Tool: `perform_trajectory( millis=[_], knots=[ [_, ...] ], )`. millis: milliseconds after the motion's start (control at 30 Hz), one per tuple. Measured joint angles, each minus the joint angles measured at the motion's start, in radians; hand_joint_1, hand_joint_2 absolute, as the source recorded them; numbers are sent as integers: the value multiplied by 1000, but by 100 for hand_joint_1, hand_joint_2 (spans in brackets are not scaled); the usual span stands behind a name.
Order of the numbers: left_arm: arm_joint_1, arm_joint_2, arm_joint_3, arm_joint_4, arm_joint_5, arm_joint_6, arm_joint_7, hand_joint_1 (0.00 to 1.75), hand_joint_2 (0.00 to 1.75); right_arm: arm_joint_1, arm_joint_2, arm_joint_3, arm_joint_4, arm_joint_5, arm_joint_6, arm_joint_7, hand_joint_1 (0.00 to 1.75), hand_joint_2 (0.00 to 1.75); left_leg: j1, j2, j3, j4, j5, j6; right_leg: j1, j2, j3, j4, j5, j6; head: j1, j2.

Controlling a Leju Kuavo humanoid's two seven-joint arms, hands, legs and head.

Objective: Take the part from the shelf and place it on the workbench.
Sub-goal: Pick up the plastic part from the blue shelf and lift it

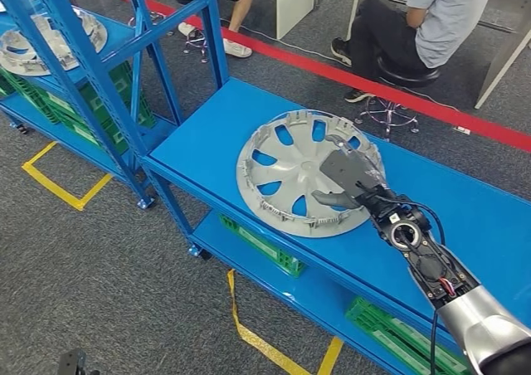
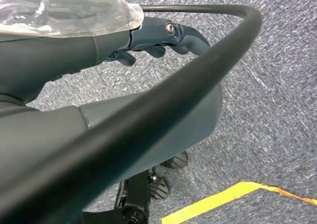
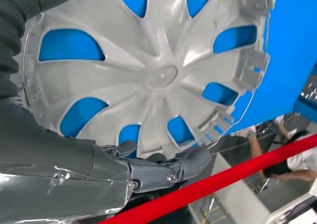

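On the left, the blue shelf [image 1: 94,76] carries another grey cover [image 1: 50,39]. The left hand [image 2: 164,38] hangs over the carpet, its fingers curled in on nothing. Further right the wheel cover [image 1: 294,172] lies flat, hollow side up, on the blue tabletop [image 1: 207,134]. Being round, it has no long axis. It looks light, thin, stiff plastic with brittle rim clips, best taken at the rim or through a spoke opening. The right hand [image 1: 349,178] hovers over its right part, fingers [image 3: 186,162] open and not hooked over the rim
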Motion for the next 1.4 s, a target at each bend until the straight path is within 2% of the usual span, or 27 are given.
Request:
perform_trajectory(
  millis=[233,600,833,1400],
  knots=[
    [0,0,0,0,-3,0,-6,0,0,-5,0,21,-15,12,108,27,0,175,0,0,0,0,0,0,0,0,0,0,0,0,-1,0],
    [-1,0,0,0,-4,0,-7,0,0,-17,0,65,-21,31,136,48,0,175,0,0,0,0,0,0,0,0,0,0,0,0,-1,0],
    [-2,0,0,0,-3,-4,-7,0,0,-51,0,120,-22,96,220,123,0,175,0,0,0,0,0,0,0,0,0,0,0,0,-1,0],
    [-3,0,0,0,-3,-6,4,0,0,-92,-33,243,-46,56,350,279,0,175,0,0,0,0,0,0,0,0,0,0,0,0,0,0]
  ],
)
